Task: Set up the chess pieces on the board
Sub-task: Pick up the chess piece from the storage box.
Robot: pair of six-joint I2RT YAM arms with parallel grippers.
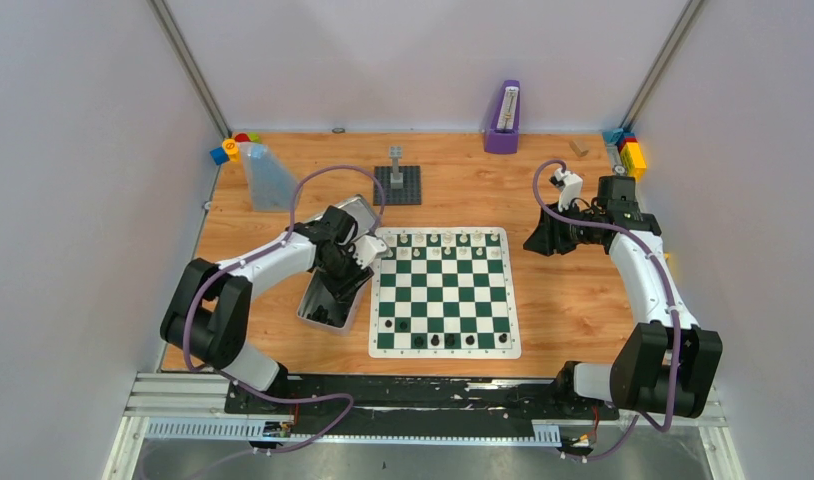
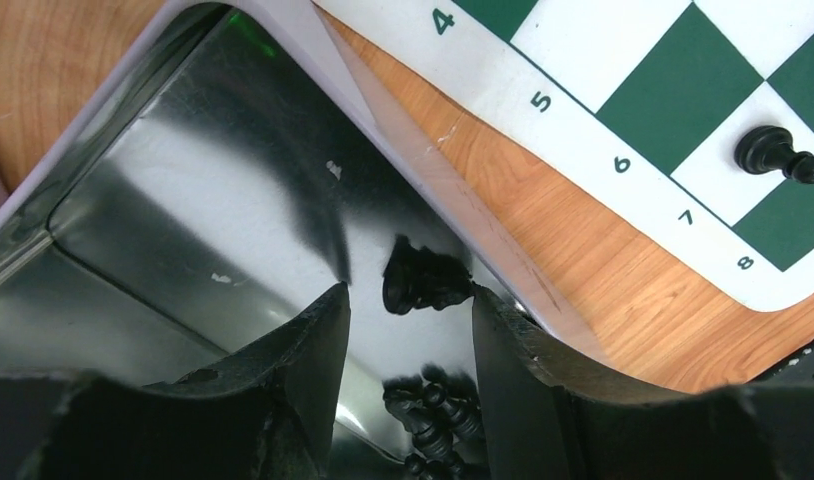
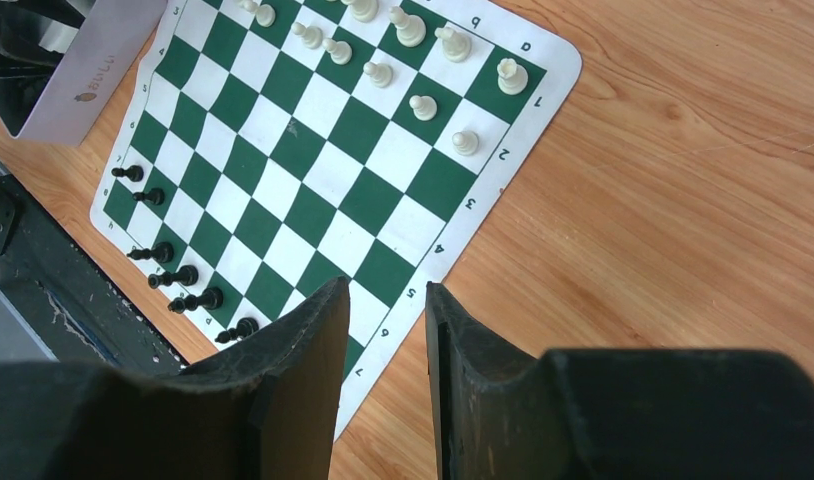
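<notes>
A wooden desk [image 1: 583, 300] sits between pale walls, with the green-and-white board [image 1: 453, 295] at the centre of the top view. White chess pieces [image 1: 433, 240] line its upper rows, and a few black ones [image 1: 435, 340] stand along its lower edge. Left of the board, an open silver tin [image 2: 183, 180] holds more black pieces [image 2: 438, 405]. The left claw [image 2: 408, 292] hangs inside it, fingers apart on either side of one black piece. The right claw [image 3: 388, 290], over the bare table right of the board, is parted and empty.

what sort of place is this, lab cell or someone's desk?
Probably a robot lab test cell: a wooden table enclosed by plain white panels, a left arm and right arm mounted on a metal frame, and practice props like the board and toy bricks.
</notes>
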